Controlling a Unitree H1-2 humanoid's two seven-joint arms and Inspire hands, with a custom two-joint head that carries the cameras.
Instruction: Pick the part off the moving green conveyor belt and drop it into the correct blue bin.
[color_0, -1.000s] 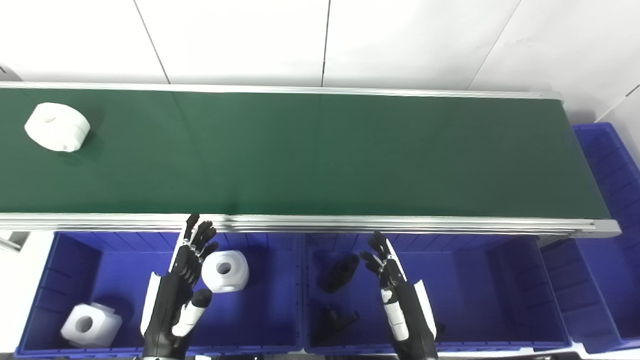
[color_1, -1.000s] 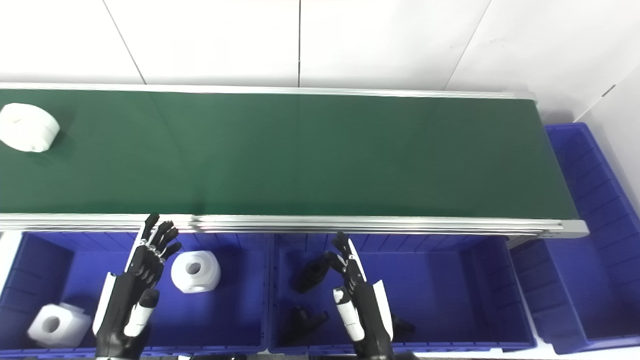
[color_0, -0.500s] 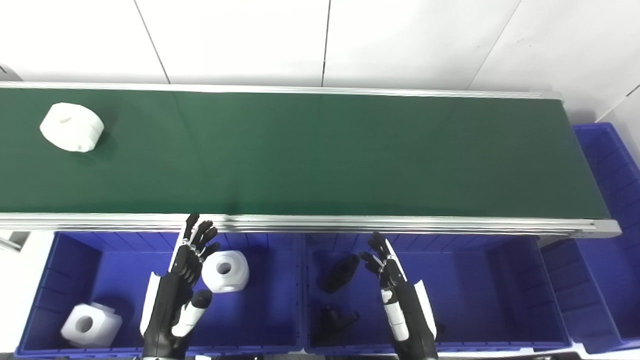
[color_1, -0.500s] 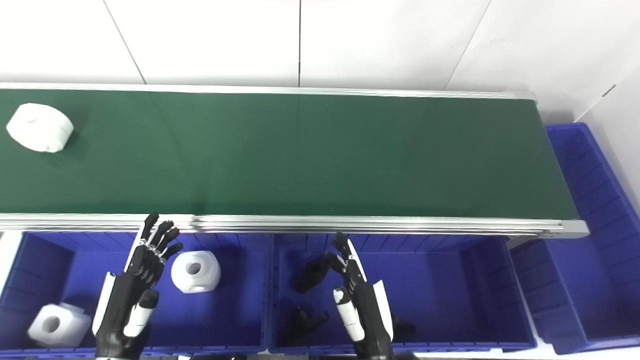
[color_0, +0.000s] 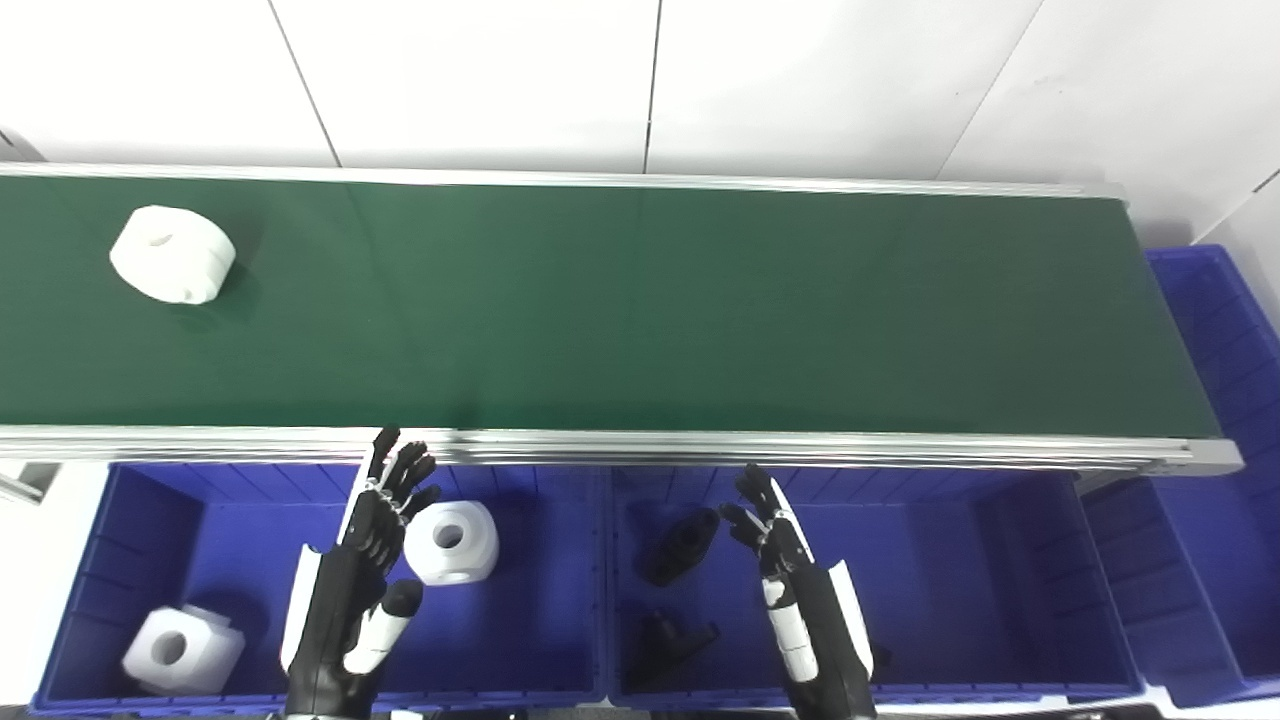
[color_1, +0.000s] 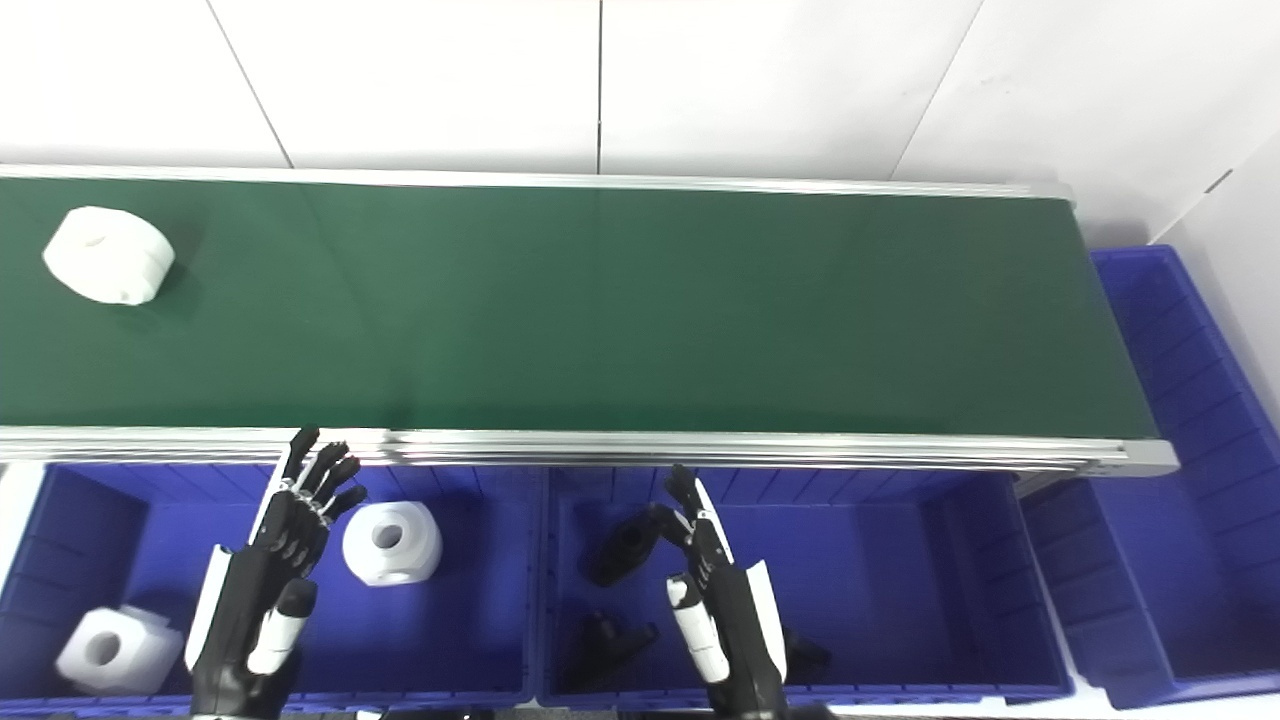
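A white round part (color_0: 172, 268) with a dimple on top lies on the green conveyor belt (color_0: 640, 310) at the far left; it also shows in the right eye view (color_1: 108, 268). My left hand (color_0: 365, 560) is open and empty, held over the left blue bin (color_0: 545, 640) below the belt's near rail. My right hand (color_0: 795, 580) is open and empty over the middle blue bin (color_0: 950, 600). Both hands are far from the white part.
The left bin holds two white blocks with holes (color_0: 452, 541) (color_0: 182, 650). The middle bin holds black parts (color_0: 683, 545) (color_0: 672, 640). Another blue bin (color_0: 1215, 330) stands past the belt's right end. A silver rail (color_0: 700, 448) edges the belt.
The white part has travelled to the right along the belt. Both hands have stayed where they were.
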